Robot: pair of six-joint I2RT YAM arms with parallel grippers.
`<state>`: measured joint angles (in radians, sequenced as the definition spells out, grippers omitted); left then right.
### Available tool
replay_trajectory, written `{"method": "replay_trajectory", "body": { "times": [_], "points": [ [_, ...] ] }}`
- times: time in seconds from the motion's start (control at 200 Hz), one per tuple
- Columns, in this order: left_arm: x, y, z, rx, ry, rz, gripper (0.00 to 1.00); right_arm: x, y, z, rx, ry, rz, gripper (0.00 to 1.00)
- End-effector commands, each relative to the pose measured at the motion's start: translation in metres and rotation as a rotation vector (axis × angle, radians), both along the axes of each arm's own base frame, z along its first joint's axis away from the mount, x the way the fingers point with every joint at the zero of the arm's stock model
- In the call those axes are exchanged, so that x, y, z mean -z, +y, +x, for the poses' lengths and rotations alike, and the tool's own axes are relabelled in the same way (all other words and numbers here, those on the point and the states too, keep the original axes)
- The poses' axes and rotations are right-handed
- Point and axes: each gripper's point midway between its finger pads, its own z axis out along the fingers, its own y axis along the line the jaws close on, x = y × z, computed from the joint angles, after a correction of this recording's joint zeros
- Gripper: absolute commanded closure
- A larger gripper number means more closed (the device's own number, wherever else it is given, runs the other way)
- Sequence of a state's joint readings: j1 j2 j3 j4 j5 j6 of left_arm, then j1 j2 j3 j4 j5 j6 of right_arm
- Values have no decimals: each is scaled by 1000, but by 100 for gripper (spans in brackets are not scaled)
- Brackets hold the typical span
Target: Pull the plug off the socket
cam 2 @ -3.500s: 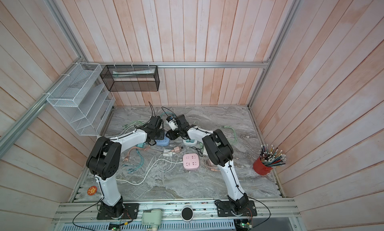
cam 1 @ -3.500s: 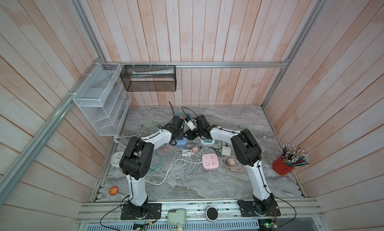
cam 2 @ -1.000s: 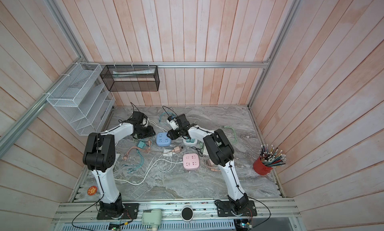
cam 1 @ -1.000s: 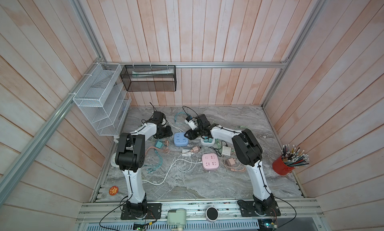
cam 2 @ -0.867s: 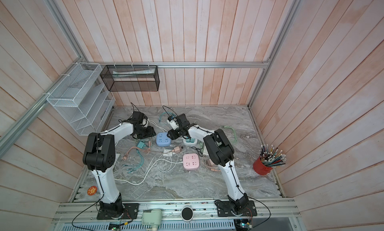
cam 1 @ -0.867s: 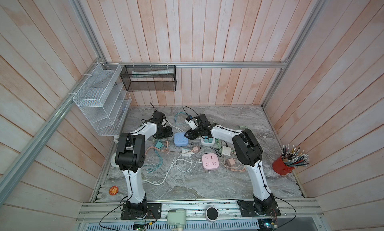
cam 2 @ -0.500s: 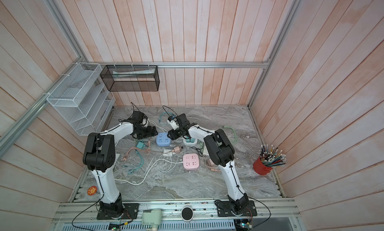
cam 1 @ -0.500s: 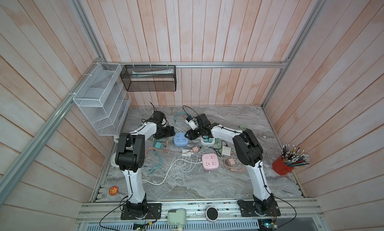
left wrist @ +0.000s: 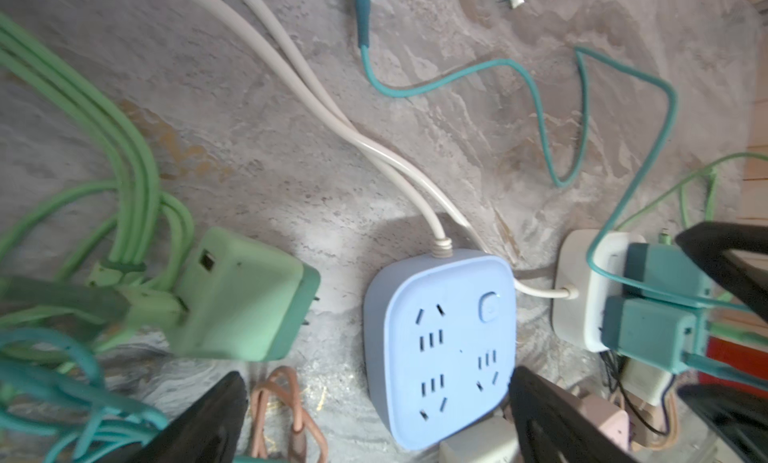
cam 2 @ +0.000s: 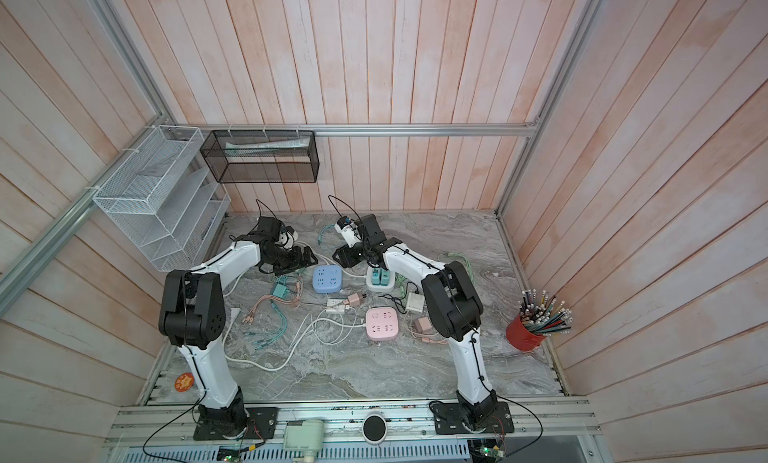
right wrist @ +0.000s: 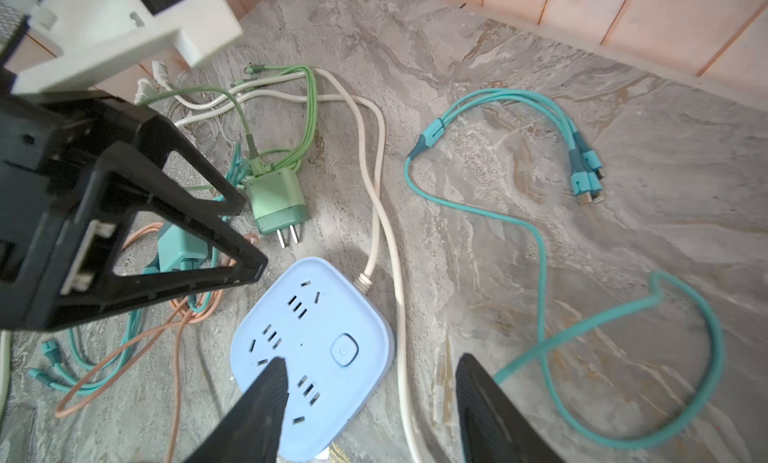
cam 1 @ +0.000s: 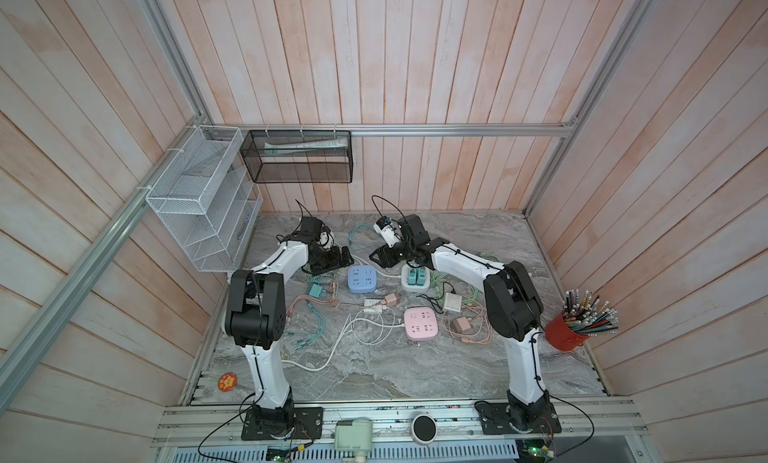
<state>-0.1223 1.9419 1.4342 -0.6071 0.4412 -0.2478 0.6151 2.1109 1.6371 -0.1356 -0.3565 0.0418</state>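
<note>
Tabletop: plug just beside left fingers.

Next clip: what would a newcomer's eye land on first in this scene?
A tangle of cables sprawls over the marble table, with a blue power strip in the middle, every socket empty. A light green charger lies unplugged right beside it, prongs bare, and the left hand and right hand hang open over the strip. Next to it in both top views, a white power strip holds two teal plugs.

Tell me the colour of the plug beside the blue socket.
Light green plug, darker green tip; clearest in right wrist view.
</note>
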Motion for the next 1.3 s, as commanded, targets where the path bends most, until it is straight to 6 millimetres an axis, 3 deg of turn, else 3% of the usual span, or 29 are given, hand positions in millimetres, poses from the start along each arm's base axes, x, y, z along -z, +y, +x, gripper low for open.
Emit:
{"method": "replay_trajectory", "body": {
  "times": [0.0, 0.15, 0.59, 0.865, 1.295],
  "points": [
    [-31, -15, -1, 33, -41, -125, 0, -16, -11, 3, 37, -17, 22, 37],
    [-45, -25, -3, 24, -49, -350, 7, -27, -21, 4, 59, -33, 39, 37],
    [-80, -35, -2, 23, -173, -360, 13, -46, -53, 0, 121, -86, 35, 36],
    [-75, -64, -6, 90, -214, -241, 7, -53, -99, -8, 206, -96, 43, 37],
    [-65, -127, -15, 206, -240, -185, 0, -57, -175, -23, 398, -102, 48, 37]
  ]
}}
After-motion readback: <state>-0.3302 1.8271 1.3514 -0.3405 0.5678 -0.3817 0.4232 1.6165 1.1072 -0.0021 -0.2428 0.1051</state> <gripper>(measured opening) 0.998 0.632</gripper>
